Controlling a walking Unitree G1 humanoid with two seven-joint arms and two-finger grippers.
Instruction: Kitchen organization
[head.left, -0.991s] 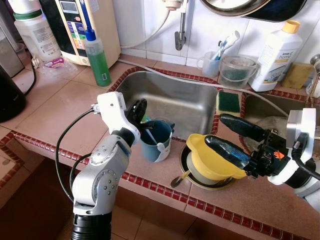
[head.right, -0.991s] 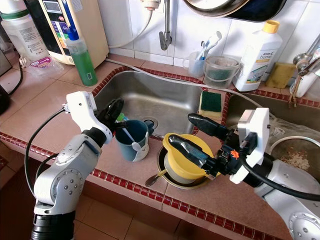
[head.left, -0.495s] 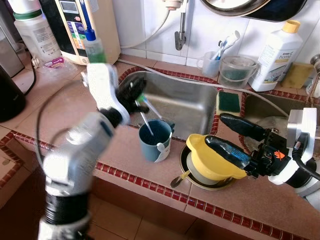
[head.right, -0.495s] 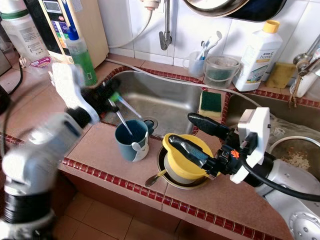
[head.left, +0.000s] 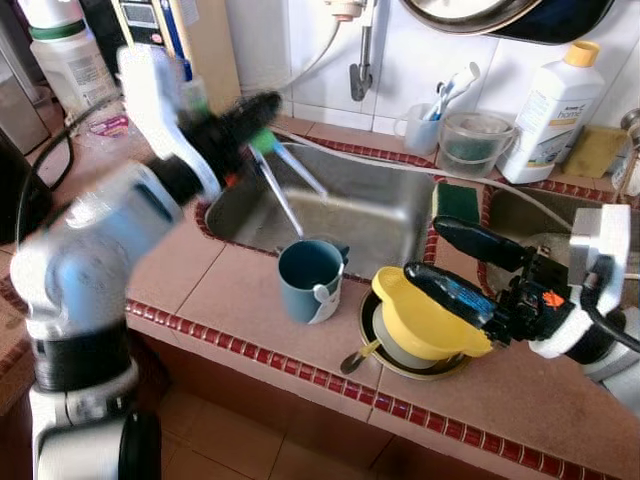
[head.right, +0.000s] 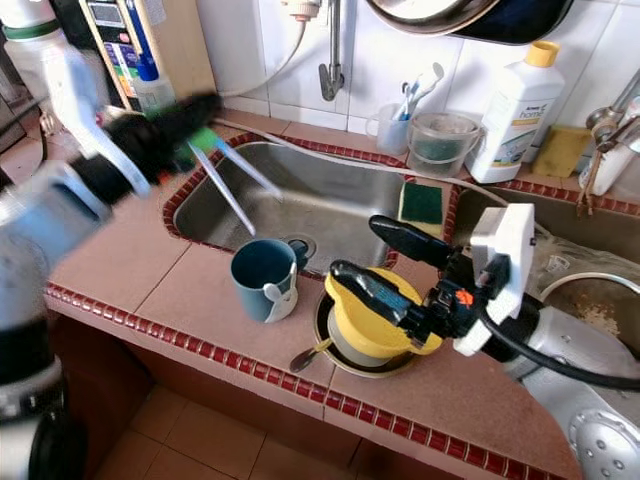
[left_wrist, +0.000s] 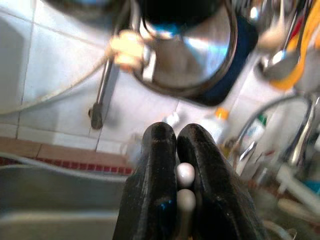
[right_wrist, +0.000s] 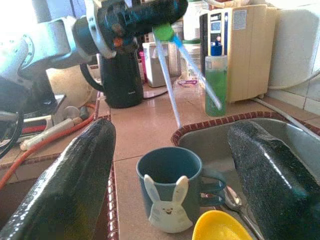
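Silver jointed arms, white wrist housings, black cables, long black fingers on right gripper (head.left: 455, 262).

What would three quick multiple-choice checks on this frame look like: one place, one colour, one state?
1. Where is the blue mug?
A. in the sink
B. on the counter beside the yellow bowl
C. in the right pincer

2. What colour is the sponge on the sink divider?
A. green
B. pink
C. white

3. What state is the left pincer in?
A. open, nothing held
B. shut on the straws
C. resting on the counter

Key: 1 B, the mug stands on the tiles next to the yellow bowl. 2 A, its top face is dark green. 3 B, the straws hang from its closed fingers above the mug; the right pincer is open over the bowl.
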